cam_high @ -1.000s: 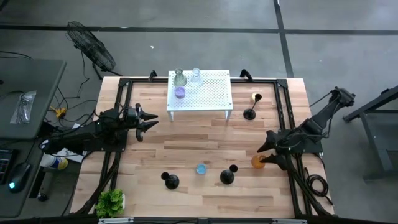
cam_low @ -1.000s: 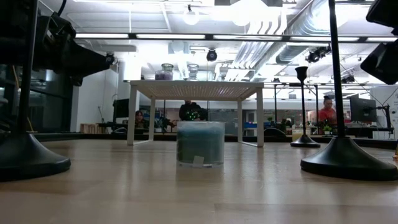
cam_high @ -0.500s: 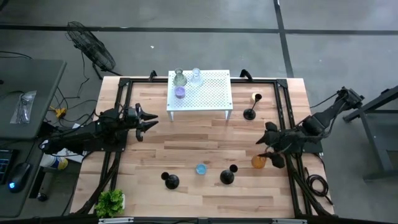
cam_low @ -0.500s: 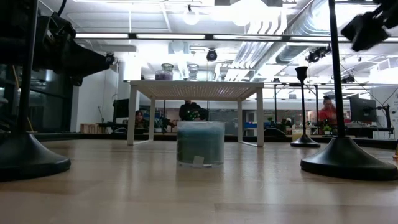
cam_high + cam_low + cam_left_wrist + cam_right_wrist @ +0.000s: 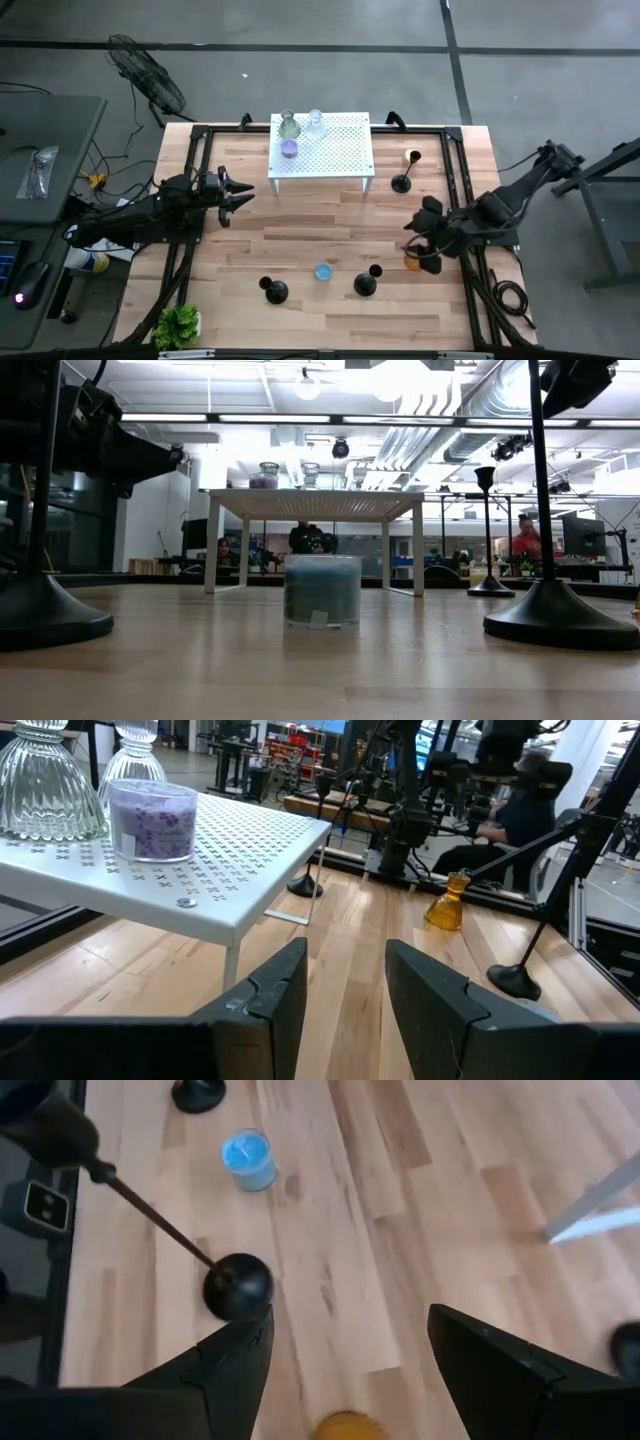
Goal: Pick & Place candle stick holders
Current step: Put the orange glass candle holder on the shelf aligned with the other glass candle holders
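Observation:
Three black holders stand on their round bases: two near the front (image 5: 273, 290) (image 5: 366, 283) and one at the far right (image 5: 402, 182). A blue cup (image 5: 322, 271) stands between the front two. An amber cup (image 5: 412, 262) stands on the table at the right. Two clear glass cups (image 5: 289, 125) (image 5: 315, 123) and a purple cup (image 5: 289, 149) stand on the white stand (image 5: 335, 150). My right gripper (image 5: 420, 230) is open and empty, above the amber cup (image 5: 345, 1427). My left gripper (image 5: 238, 192) is open and empty at the table's left, facing the stand (image 5: 230, 840).
A small green plant (image 5: 178, 323) sits at the front left corner. Black frame rails (image 5: 200, 180) run along the table's left, far and right sides. Bare wood lies in the table's middle (image 5: 320, 220). People show in the room beyond the table (image 5: 522, 538).
My right gripper has risen and gone a little toward the table's left edge. The amber cup has stayed where it stood.

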Robot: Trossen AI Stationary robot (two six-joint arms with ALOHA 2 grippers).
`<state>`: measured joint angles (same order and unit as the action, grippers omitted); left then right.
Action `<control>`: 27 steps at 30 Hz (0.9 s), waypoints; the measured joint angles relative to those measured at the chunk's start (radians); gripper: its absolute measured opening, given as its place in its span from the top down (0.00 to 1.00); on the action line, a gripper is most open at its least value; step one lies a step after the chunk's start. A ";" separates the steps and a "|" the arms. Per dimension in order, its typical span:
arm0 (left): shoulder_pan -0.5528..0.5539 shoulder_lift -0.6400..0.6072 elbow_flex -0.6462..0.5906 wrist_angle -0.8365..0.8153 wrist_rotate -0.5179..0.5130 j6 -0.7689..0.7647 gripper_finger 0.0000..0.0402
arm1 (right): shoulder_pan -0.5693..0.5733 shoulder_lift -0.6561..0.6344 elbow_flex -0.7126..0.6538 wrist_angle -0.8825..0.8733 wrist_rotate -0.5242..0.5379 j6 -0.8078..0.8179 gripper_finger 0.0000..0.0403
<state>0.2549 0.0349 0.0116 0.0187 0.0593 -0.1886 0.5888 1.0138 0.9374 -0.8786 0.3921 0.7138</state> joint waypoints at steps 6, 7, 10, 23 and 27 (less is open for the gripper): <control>0.000 0.000 0.000 0.000 0.000 0.000 0.67 | 0.000 0.042 0.012 -0.040 -0.028 0.233 0.36; 0.000 0.000 0.000 0.000 0.000 0.000 0.67 | 0.000 0.045 0.012 -0.065 -0.032 0.288 0.36; 0.000 0.000 0.000 0.000 0.000 0.000 0.67 | 0.000 0.046 0.012 -0.155 -0.066 0.499 0.36; 0.000 0.000 0.000 0.000 0.000 0.000 0.67 | 0.202 0.123 0.012 -0.358 -0.189 1.265 0.36; 0.000 0.000 0.000 0.000 0.000 0.000 0.67 | 0.296 0.214 0.012 -0.326 -0.166 1.377 0.36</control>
<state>0.2546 0.0349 0.0116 0.0189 0.0593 -0.1886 0.8852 1.2274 0.9493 -1.2043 0.2260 2.0910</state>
